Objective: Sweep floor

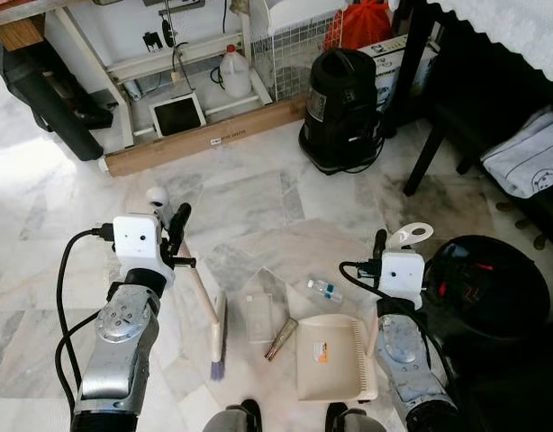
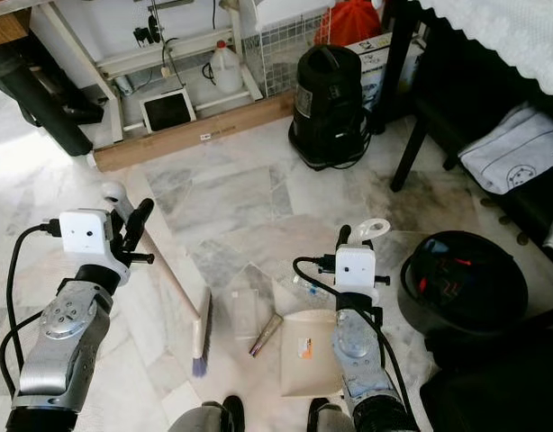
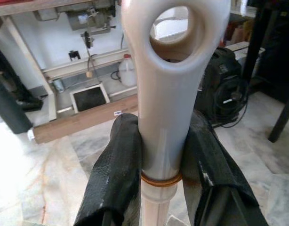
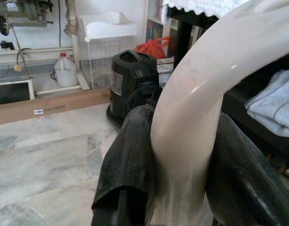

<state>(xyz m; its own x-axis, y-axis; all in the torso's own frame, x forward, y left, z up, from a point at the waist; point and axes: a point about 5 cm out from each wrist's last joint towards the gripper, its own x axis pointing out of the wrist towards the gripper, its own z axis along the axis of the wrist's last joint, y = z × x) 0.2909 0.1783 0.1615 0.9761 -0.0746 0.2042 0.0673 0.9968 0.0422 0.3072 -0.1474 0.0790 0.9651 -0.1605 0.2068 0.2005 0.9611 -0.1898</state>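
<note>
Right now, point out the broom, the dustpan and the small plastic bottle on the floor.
broom (image 1: pixel 217 335), left eye view, on its head.
dustpan (image 1: pixel 335 360), left eye view, on its flat pan.
small plastic bottle (image 1: pixel 324 289), left eye view, on its body.

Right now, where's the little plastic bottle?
In the left eye view, the small bottle lies on the marble floor, just beyond the dustpan, nearer the right gripper.

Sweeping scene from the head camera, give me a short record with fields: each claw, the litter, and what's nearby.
left claw: shut on broom handle, bristles on floor
right claw: shut on dustpan handle
dustpan: lying on marble floor
litter: small plastic bottle, clear wrapper, brown tube, all beside the dustpan
nearby: black vacuum, black bin
</note>
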